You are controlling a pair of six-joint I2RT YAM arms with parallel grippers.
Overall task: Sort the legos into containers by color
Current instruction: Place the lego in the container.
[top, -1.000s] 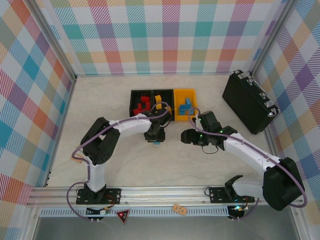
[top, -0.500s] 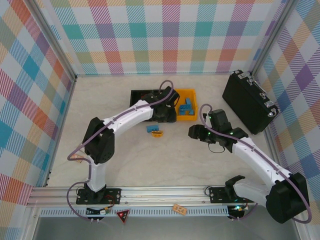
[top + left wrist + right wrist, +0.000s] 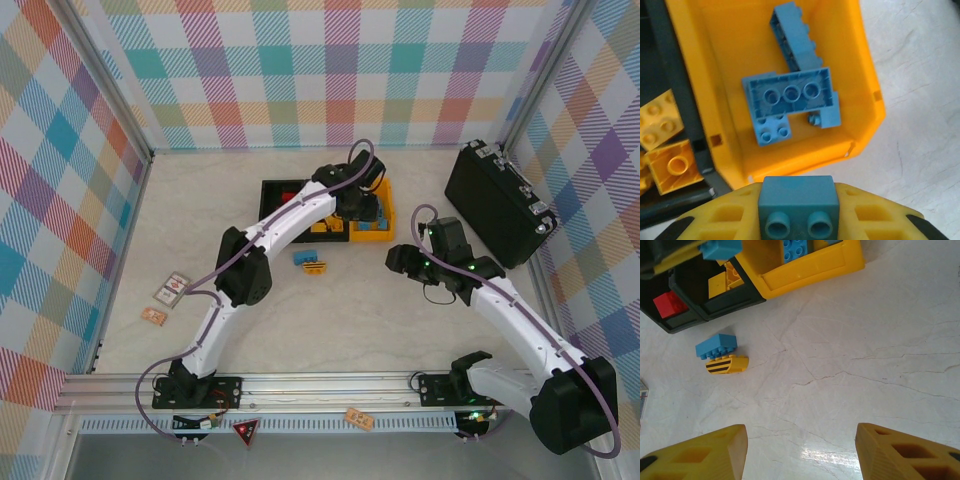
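One held brick (image 3: 799, 192): blue, clamped between the fingers of your left gripper (image 3: 799, 220), with two studs facing the wrist camera.
Brick against bin: in the left wrist view it sits just outside the nearer wall of the yellow bin (image 3: 867, 75). You cannot judge its height above the rim.
Yellow bin contents: several blue bricks (image 3: 790, 95) piled together and touching.
Middle bin (image 3: 730, 297): black, joined to the yellow bin, and it holds yellow bricks (image 3: 670, 165).
End bin (image 3: 675, 322): black, with a red brick (image 3: 669, 304) inside.
Right gripper (image 3: 800, 440): your jaws stand apart with nothing between them, above the bare table (image 3: 865, 355) and well clear of the bins.
Loose pair: a blue loose brick (image 3: 716, 346) touches a striped brick (image 3: 726, 364), yellow with black bars. Both lie on the table just in front of the black bins, well away from the right gripper.
Hidden: from above, the left arm (image 3: 290, 222) covers much of the bin row. Both wrist views cut the fingers off at the bottom edge. The end bin runs out of the right wrist view.
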